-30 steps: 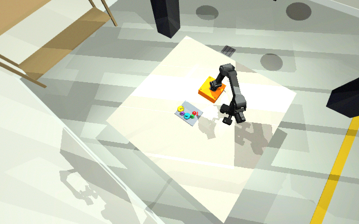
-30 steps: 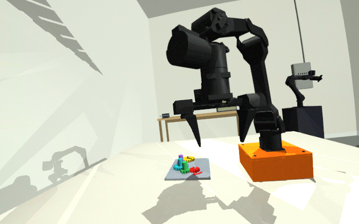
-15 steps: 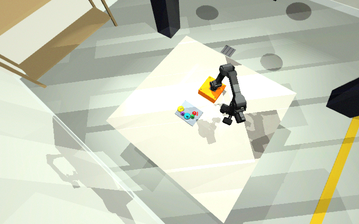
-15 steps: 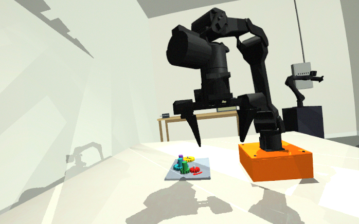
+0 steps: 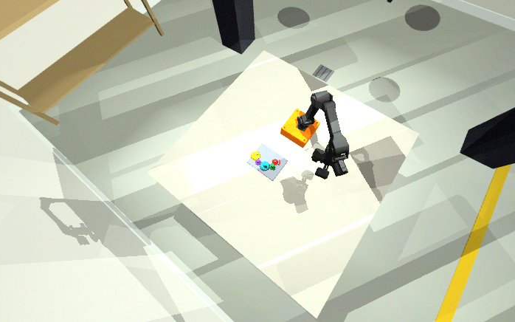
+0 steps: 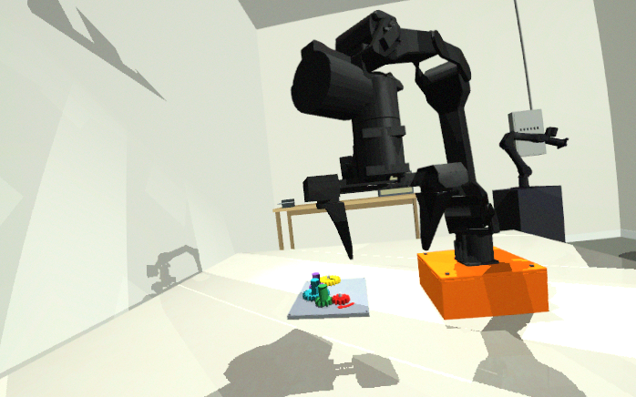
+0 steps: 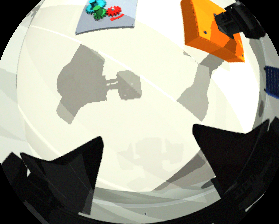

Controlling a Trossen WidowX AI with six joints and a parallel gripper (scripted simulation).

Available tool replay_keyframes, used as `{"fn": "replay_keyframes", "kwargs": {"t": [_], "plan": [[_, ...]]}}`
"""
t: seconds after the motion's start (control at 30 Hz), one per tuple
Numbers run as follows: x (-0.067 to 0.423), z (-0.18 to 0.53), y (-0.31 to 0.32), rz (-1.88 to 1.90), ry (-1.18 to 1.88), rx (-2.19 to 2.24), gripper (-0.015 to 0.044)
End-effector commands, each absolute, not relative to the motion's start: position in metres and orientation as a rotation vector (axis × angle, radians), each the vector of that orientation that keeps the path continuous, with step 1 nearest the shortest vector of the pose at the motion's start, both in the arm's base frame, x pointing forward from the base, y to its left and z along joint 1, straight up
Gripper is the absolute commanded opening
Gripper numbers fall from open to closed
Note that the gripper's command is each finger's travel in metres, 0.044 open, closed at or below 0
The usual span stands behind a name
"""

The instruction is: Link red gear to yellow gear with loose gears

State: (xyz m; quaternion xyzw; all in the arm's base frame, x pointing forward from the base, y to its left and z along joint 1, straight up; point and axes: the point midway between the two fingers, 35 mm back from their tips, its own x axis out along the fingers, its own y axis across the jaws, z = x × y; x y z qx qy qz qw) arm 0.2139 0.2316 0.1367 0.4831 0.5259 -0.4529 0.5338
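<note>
On the grey board (image 5: 271, 174) (image 6: 354, 310) (image 7: 126, 24), a red gear (image 5: 274, 162) (image 6: 341, 299) (image 7: 113, 10) and a yellow gear (image 5: 255, 155) (image 6: 331, 280) sit apart. A green gear (image 5: 272, 166) (image 6: 323, 297) (image 7: 99, 13) is beside the red one, then a larger cyan gear (image 5: 264, 165) (image 6: 314, 287), then a small purple gear (image 5: 257, 162) (image 6: 315, 275) beside the yellow one. They form a row and look level; whether all teeth mesh is too small to tell. My gripper (image 6: 388, 253) (image 7: 148, 132) is open and empty, raised above the table away from the board.
The arm's orange base block (image 5: 299, 130) (image 6: 493, 295) (image 7: 206, 35) stands on the table beside the board. A red arrow (image 6: 345, 305) is marked near the red gear. Shadows of the arm fall across the pale table top (image 5: 227, 207).
</note>
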Motion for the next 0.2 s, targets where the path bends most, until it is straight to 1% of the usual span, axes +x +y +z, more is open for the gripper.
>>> {"fn": "replay_keyframes", "kwargs": {"t": [0.0, 0.17], "plan": [[0.2126, 0.1354, 0.2307, -1.087, 1.254, 1.148, 0.0440], [0.2126, 0.1354, 0.2307, -1.087, 1.254, 1.148, 0.0440]]}}
